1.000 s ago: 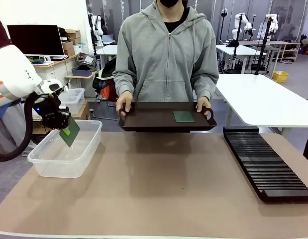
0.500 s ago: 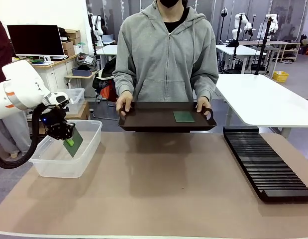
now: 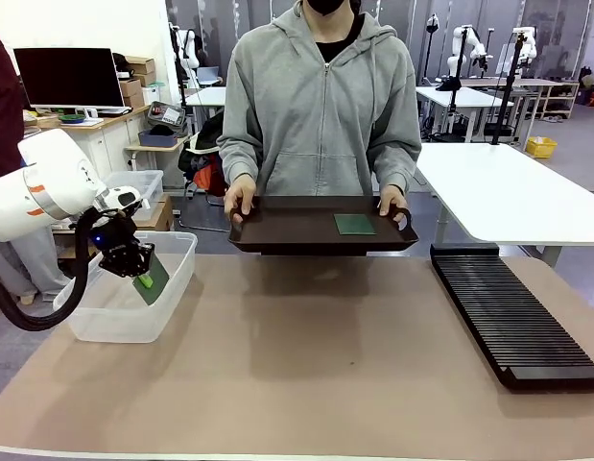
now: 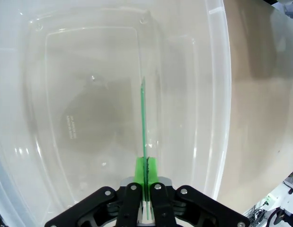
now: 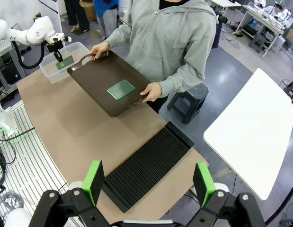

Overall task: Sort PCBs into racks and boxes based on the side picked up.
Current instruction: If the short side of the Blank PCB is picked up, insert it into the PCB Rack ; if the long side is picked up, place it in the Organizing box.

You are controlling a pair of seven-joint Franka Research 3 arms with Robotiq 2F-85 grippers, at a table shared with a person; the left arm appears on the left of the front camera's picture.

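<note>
The left gripper (image 3: 136,272) is clamped on a PCB (image 3: 156,277), tilted edge-down inside the tub (image 3: 95,322), likely for a gentle release; it sits lower than a second ago, though touching bottom I can't tell; rack (image 3: 512,317) well right of the tub; right gripper (image 5: 148,183) jaws apart, high overhead; beyond the tub, a person's tray (image 3: 277,235) offers the second PCB (image 3: 354,225).

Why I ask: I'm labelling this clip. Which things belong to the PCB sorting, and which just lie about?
Job: left gripper, shut on one PCB at the clear tub; second PCB on the brown tray the person holds; black rack.
Lying about: smaller clear box; monitor; yellow crate.
</note>
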